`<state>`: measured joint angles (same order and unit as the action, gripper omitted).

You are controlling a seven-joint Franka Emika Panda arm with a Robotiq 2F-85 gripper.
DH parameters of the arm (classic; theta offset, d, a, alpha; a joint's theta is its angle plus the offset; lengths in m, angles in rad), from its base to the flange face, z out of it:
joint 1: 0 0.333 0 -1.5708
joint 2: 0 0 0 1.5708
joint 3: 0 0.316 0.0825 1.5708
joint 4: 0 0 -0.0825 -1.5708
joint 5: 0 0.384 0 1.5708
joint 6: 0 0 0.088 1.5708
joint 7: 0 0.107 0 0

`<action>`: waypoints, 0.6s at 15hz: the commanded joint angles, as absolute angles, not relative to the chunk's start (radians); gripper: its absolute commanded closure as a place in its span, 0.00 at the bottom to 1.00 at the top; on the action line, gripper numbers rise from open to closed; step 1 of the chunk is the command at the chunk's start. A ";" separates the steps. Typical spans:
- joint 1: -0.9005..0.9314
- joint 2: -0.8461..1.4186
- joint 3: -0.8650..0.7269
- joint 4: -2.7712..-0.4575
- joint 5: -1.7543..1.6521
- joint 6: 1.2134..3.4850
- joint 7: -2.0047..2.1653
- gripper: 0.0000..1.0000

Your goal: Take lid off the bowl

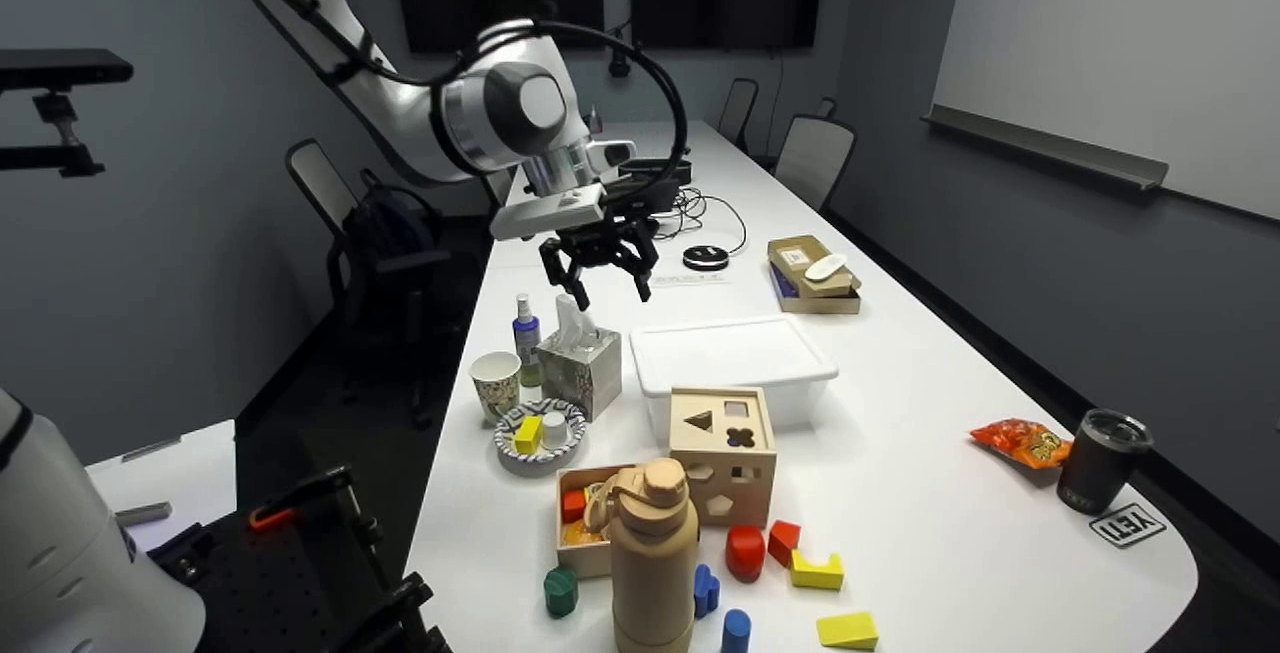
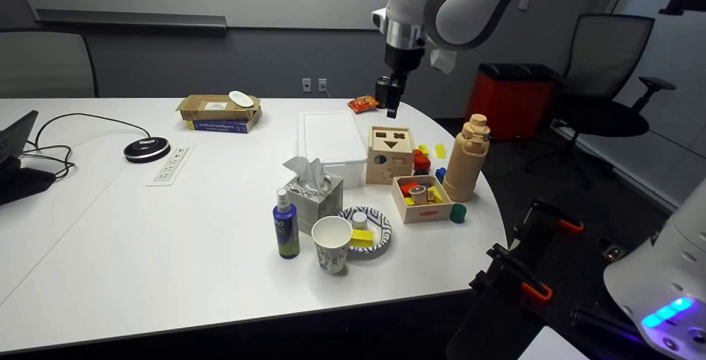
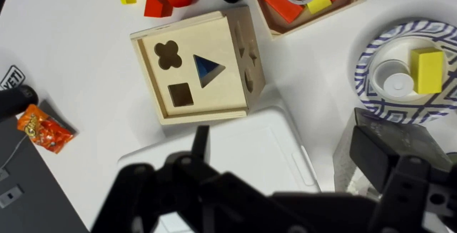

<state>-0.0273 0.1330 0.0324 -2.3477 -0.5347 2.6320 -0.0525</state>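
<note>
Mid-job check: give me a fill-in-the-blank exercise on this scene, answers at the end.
In the patterned bowl, the block beside the white cylinder is ____ in colour.
The pincer is holding ____.
The top of the wooden sorter shows a clover hole, a square hole and a ____ hole.
Missing words: yellow; nothing; triangular.

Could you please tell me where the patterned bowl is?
In an exterior view, the patterned bowl sits right of the paper cup and tissue box and left of the wooden tray.
</note>
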 commanded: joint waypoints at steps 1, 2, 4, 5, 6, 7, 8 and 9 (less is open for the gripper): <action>0.023 0.312 -0.025 -2.214 -0.675 2.678 0.012 0.00; 0.038 0.356 -0.037 -2.188 -0.696 2.694 0.028 0.00; 0.066 0.436 -0.055 -2.138 -0.709 2.721 0.061 0.00; 0.080 0.469 -0.063 -2.117 -0.709 2.731 0.068 0.00; 0.099 0.503 -0.070 -2.095 -0.709 2.741 0.080 0.00; 0.118 0.532 -0.080 -2.075 -0.709 2.751 0.092 0.00; 0.140 0.561 -0.092 -2.054 -0.714 2.762 0.104 0.00; 0.162 0.588 -0.105 -2.033 -0.717 2.770 0.117 0.00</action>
<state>0.0993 0.5103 -0.0613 -2.1059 -0.6875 2.7420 0.0648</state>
